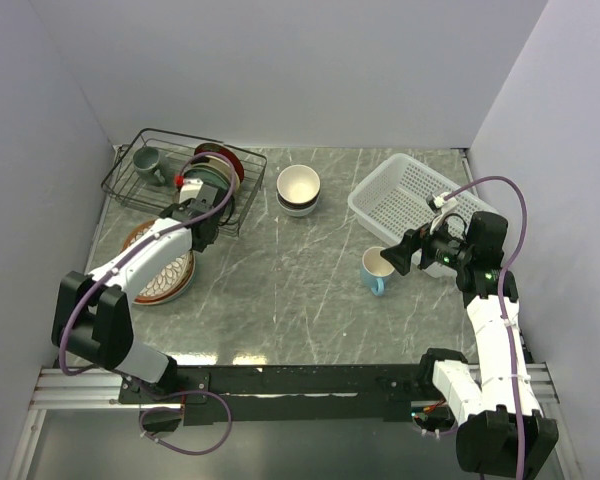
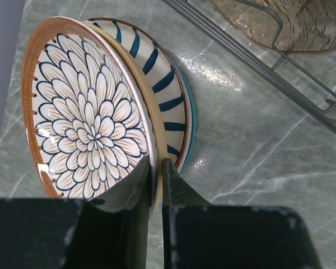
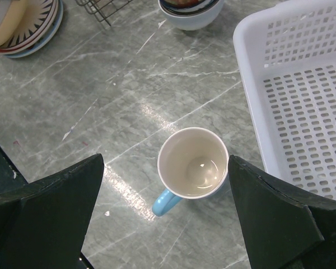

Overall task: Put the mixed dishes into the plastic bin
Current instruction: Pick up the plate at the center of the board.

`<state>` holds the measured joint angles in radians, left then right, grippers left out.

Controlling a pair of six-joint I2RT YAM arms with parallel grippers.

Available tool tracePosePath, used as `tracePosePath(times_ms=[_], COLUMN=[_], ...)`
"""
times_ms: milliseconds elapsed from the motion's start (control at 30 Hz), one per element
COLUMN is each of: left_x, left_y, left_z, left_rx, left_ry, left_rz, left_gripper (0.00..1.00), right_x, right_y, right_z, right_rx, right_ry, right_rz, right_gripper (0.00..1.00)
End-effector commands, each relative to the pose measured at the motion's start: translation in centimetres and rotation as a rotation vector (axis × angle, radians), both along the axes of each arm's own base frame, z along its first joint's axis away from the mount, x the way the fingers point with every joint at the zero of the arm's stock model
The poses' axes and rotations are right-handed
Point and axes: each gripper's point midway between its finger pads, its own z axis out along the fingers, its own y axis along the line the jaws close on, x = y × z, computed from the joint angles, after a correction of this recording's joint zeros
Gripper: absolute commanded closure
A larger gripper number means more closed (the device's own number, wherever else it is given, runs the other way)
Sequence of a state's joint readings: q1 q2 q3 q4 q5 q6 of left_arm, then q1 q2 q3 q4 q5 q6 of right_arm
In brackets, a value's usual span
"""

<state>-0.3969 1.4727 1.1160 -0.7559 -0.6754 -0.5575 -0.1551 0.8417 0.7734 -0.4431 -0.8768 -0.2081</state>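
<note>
My left gripper (image 2: 155,178) is shut on the far rim of the brown-rimmed flower plate (image 2: 84,112) and tilts it up off the navy-striped plate (image 2: 169,92). This plate stack (image 1: 160,268) lies at the table's left, with the left gripper (image 1: 202,225) at its far edge. The light blue mug (image 3: 193,165) stands upright with its handle toward the camera. My right gripper (image 3: 166,162) hangs open above it, a finger on each side, not touching; it also shows in the top view (image 1: 405,255), beside the mug (image 1: 377,270). The white plastic bin (image 1: 420,200) (image 3: 302,95) is empty, just right of the mug.
A black wire rack (image 1: 180,175) stands at the back left with a grey-green mug (image 1: 147,160) and upright plates (image 1: 220,165); its wires (image 2: 269,67) run close to the held plate. Stacked cream-and-dark bowls (image 1: 298,188) stand at the back centre.
</note>
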Motion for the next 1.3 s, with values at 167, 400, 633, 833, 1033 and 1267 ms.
tracePosePath(times_ms=[167, 400, 633, 833, 1033, 1267], left_x=[0.4, 0.9, 0.9, 0.4, 0.0, 0.3], left_y=[1.1, 0.4, -0.9, 0.1, -0.1, -1.6], left_z=[2.3, 3.3, -0.4, -0.5, 0.9, -1.1], left_rx=[0.211, 0.215, 0.164, 0.232, 0.215, 0.066], left_ry=[0.007, -0.005, 0.056, 0.082, 0.070, 0.089], left_rz=[0.014, -0.015, -0.053, -0.042, -0.071, -0.126], left_gripper=[0.99, 0.99, 0.99, 0.99, 0.99, 0.99], right_x=[0.4, 0.4, 0.4, 0.4, 0.4, 0.4], right_y=[-0.2, -0.1, -0.2, -0.1, -0.1, 0.0], right_z=[1.0, 1.0, 1.0, 0.9, 0.8, 0.7], right_rx=[-0.018, -0.018, -0.020, -0.018, -0.019, -0.019], right_ry=[-0.041, -0.043, -0.042, -0.032, -0.029, -0.027], right_rz=[0.006, 0.007, 0.007, 0.011, 0.016, 0.018], right_gripper=[0.00, 0.00, 0.00, 0.00, 0.00, 0.00])
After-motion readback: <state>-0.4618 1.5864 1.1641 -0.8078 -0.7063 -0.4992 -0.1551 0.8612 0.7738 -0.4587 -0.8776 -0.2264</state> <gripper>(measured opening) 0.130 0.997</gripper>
